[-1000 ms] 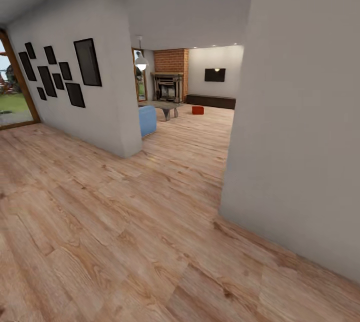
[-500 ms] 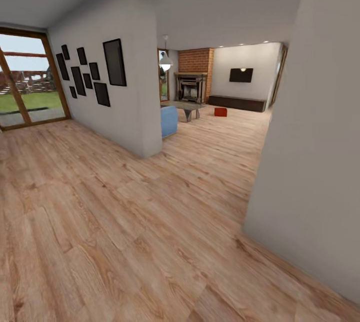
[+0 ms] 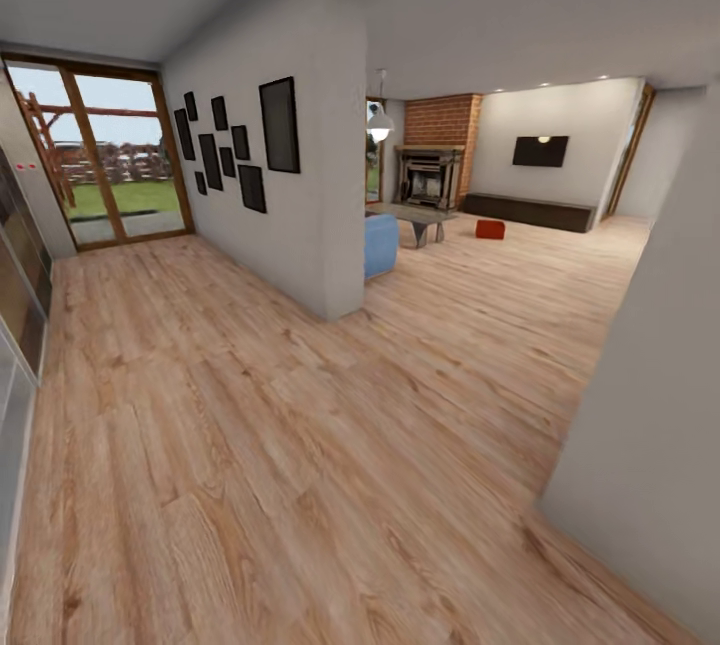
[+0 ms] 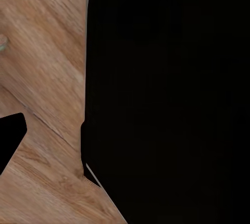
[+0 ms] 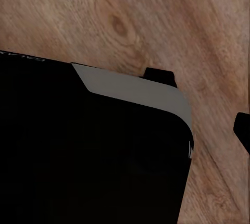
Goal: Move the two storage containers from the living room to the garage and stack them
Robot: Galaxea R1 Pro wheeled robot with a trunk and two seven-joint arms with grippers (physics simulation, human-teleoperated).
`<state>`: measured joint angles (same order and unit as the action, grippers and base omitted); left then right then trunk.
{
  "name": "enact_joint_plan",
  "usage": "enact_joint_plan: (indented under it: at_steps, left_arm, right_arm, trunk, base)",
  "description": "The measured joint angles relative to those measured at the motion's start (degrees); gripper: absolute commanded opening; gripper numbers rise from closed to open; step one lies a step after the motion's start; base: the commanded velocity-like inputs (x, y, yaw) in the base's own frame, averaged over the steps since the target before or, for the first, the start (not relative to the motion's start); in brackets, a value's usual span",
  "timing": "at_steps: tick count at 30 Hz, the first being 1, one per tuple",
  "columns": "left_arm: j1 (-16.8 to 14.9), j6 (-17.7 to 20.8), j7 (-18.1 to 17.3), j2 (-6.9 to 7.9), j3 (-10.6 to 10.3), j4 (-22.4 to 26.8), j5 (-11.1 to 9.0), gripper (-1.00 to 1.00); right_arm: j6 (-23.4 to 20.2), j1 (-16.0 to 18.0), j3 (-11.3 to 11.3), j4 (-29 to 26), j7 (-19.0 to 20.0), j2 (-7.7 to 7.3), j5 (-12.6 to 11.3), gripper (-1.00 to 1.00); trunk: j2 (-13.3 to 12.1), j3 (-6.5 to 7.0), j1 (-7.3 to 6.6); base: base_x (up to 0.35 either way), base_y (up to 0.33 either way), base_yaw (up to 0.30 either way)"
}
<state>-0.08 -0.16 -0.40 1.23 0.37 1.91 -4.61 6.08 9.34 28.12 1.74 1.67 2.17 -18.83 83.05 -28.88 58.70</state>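
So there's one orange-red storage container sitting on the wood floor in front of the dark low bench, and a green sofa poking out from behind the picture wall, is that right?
Nearly. The head view shows the storage container on the wood floor before the dark low bench, but the sofa behind the picture wall is blue, not green.

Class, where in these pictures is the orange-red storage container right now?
In the head view, one storage container sits far off on the living room's wood floor, between the low table and the dark bench.

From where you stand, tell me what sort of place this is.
Probably a home's hallway opening into the living room: a light wood plank floor, a brick fireplace, a wall TV and a blue sofa. One small orange-red storage container sits on that room's floor.
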Motion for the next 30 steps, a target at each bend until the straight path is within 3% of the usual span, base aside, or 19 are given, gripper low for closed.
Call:
enact_joint_plan:
  at_steps: [30]
  left_arm:
    - [0.0, 0.0, 0.0, 0.0, 0.0, 0.0, 0.0, 1.0]
  right_arm:
    - [0.2, 0.0, 0.1, 0.0, 0.0, -0.34, 0.0, 1.0]
  trunk:
    - [0.0, 0.0, 0.0]
  base:
    - [0.322, 0.0, 0.006]
